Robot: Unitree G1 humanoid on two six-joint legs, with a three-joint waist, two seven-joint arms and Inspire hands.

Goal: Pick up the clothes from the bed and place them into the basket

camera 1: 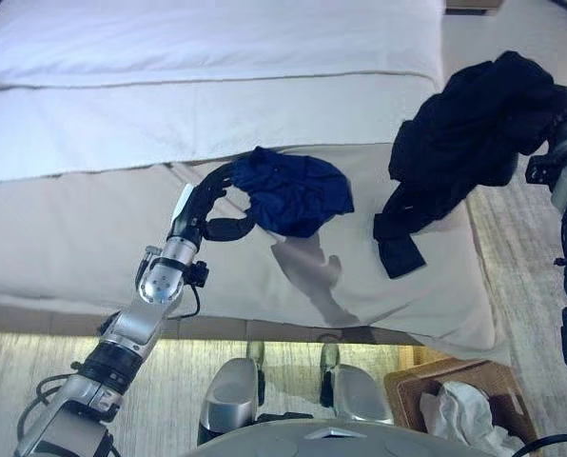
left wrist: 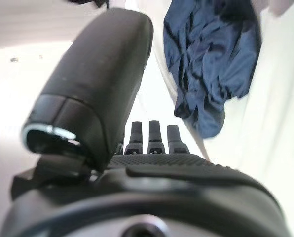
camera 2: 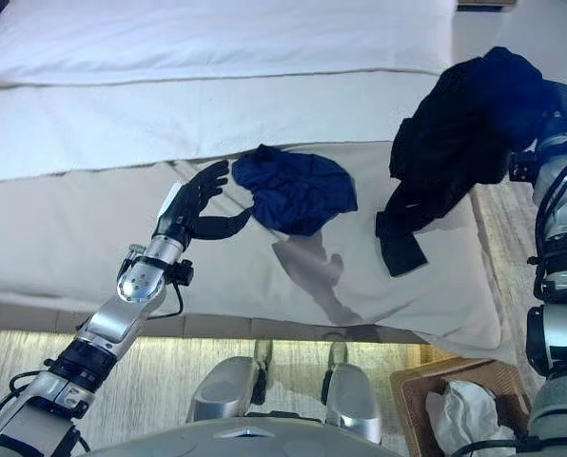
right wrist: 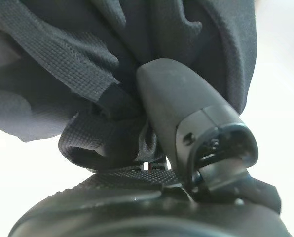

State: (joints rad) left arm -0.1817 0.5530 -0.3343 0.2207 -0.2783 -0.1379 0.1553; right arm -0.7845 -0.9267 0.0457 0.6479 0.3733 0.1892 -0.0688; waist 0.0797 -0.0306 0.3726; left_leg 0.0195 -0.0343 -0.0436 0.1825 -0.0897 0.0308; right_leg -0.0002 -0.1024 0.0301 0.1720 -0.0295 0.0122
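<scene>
the right hand (right wrist: pixel 157 163) had the black garment (camera 1: pixel 469 133) bunched up and lifted off the bed (camera 1: pixel 122 238), its thumb and fingers (right wrist: pixel 152 165) clamped on a ribbed fold of the cloth, as its own wrist view showed. the garment hung in a heap out past the bed's right corner, one dark tail dangling down against the beige cover, so it was carried high, probably to clear the mattress edge on the way down. the basket (camera 1: pixel 488 381) waited on the floor at the lower right, just below that corner, with a white cloth (camera 1: pixel 459 414) already lying inside. that looked like the reason for holding the load on that side: a short drop from there.

meanwhile the left hand (camera 2: pixel 196 209) was out over the middle of the bed, fingers (camera 2: pixel 207 181) spread wide and holding nothing, thumb apart, cupped towards the blue garment (camera 1: pixel 298 190). that one lay crumpled on the beige cover just beside the fingertips; whether they touched it, i couldn't tell. the open, sideways pose read as a set-up for scooping it next. so one piece was in the air, one left on the bed.
</scene>
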